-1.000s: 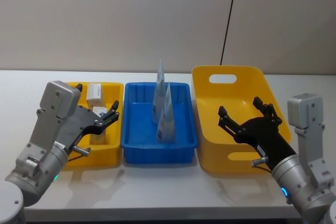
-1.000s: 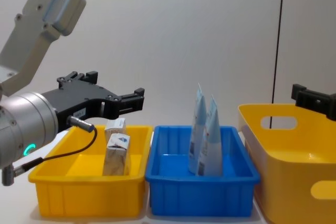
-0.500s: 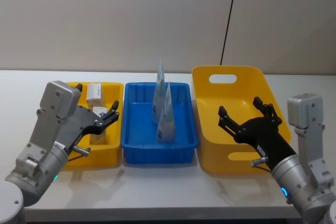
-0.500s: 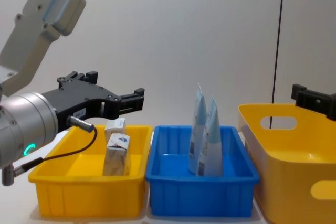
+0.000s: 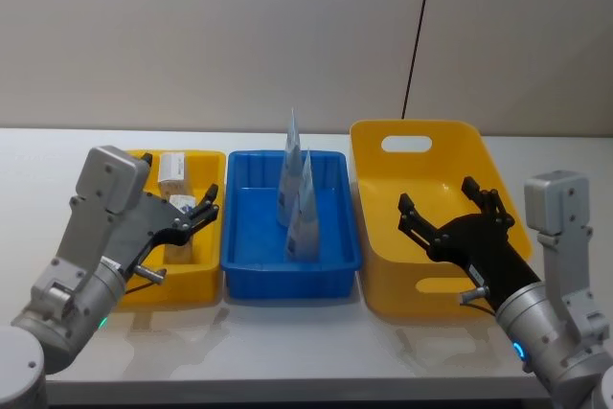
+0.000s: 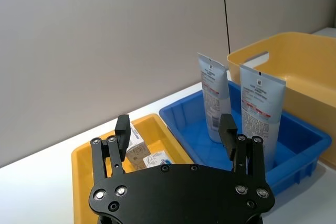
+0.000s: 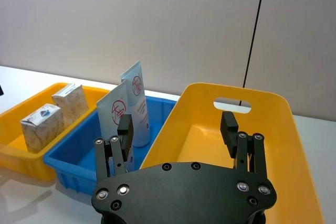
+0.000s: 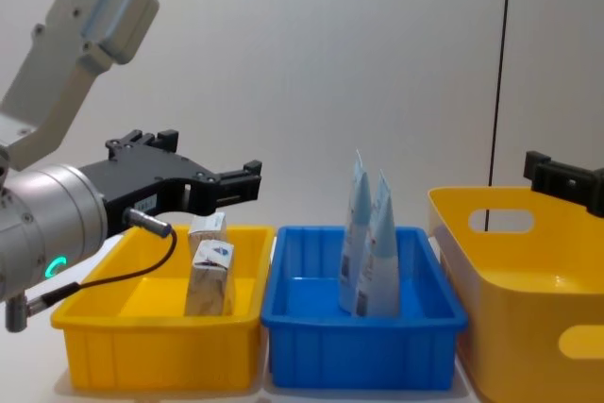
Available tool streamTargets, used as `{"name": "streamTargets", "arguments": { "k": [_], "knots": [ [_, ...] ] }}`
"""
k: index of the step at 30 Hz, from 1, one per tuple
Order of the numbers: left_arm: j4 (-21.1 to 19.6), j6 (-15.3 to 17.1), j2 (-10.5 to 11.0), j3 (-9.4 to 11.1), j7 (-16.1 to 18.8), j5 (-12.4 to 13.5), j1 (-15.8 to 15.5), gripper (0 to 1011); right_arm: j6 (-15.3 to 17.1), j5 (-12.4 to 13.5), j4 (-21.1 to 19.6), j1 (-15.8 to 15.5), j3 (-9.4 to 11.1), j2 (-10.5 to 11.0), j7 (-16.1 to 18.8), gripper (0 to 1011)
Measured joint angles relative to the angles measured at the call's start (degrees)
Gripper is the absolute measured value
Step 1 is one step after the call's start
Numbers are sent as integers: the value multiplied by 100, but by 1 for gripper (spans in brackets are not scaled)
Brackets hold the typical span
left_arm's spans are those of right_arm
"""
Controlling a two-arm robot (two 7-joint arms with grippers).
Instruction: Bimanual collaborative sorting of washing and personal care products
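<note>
Tubes [image 5: 292, 165], two of them, stand crimped ends up in the blue bin [image 5: 287, 273] at mid-bench [image 5: 287, 347] in the head view, one behind the other. To its left, the small yellow bin [image 5: 182, 286] holds a carton [image 5: 172, 168] at its far end and a pack [image 5: 180, 204] nearer. The left end effector [image 5: 203, 206] hangs over that bin, above the pack, fingers spread and holding nothing. The right end effector [image 5: 445, 206] hovers over the large yellow bin [image 5: 421, 155] at the bench's right, fingers wide apart and empty.

In the left wrist view, the carton and pack sit close together in the small bin between the spread fingers, with the tubes upright in the blue bin beyond.

In the right wrist view, the parted fingers frame the large bin's inside.

In the chest view, the left end effector is above the small bin, clear of the pack, which stands in front of the carton. The right one enters at the right edge, above the large bin's rim.
</note>
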Motion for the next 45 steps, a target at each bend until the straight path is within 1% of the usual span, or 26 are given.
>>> {"name": "streamTargets", "arguments": {
  "k": [3, 9, 15, 16, 19, 20, 26, 32, 37, 45],
  "knots": [
    [19, 141, -8, 16, -54, -5, -52, 1001, 0, 0, 0, 0, 0, 0, 0, 1000],
    [49, 561, -23, 54, -194, -47, -186, 1001, 0, 0, 0, 0, 0, 0, 0, 1000],
    [81, 1113, -34, 101, -354, -111, -345, 1001, 0, 0, 0, 0, 0, 0, 0, 1000],
    [88, 1254, -37, 113, -393, -125, -382, 1001, 0, 0, 0, 0, 0, 0, 0, 1000],
    [107, 1489, -43, 132, -459, -154, -448, 1001, 0, 0, 0, 0, 0, 0, 0, 1000],
    [121, 1626, -49, 142, -490, -170, -488, 1001, 0, 0, 0, 0, 0, 0, 0, 1000],
    [249, 2083, -95, 190, -640, -217, -656, 1001, 0, 0, 0, 0, 0, 0, 0, 1000],
    [421, 2355, -161, 222, -697, -220, -789, 1001, 0, 0, 0, 0, 0, 0, 0, 1000],
    [551, 2472, -215, 237, -690, -177, -869, 1001, 0, 0, 0, 0, 0, 0, 0, 1000],
    [847, 2490, -330, 252, -599, -52, -991, 1001, 0, 0, 0, 0, 0, 0, 0, 1000]
  ]
}}
